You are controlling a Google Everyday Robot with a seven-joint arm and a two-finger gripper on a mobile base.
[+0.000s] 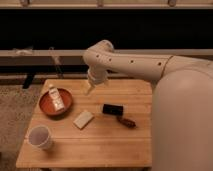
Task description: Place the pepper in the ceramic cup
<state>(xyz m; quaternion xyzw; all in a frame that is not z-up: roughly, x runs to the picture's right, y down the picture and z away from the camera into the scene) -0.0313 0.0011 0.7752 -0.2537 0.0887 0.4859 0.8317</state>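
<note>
Cup: the pale whitish ceramic cup (40,137) stands upright at the near left corner of the light wooden slatted table (100,145), its mouth clear.
Block: a tan rectangular block (83,119) lies mid-table, to the right of cup and bowl.
Pepper: the small dark red pepper (126,121) lies right of centre, just beside a flat black rectangle (112,109); they seem to touch.
Bowl: a red-orange shallow bowl (47,106) at the left holds a pale packet.
Gripper: the gripper (90,89) hangs over the far middle of the table, jaws spread wide and holding nothing, well apart from the pepper.
Advice: the arm should probably descend from above with the fingers straddling the pepper's narrow width, staying clear of the black rectangle.
</note>
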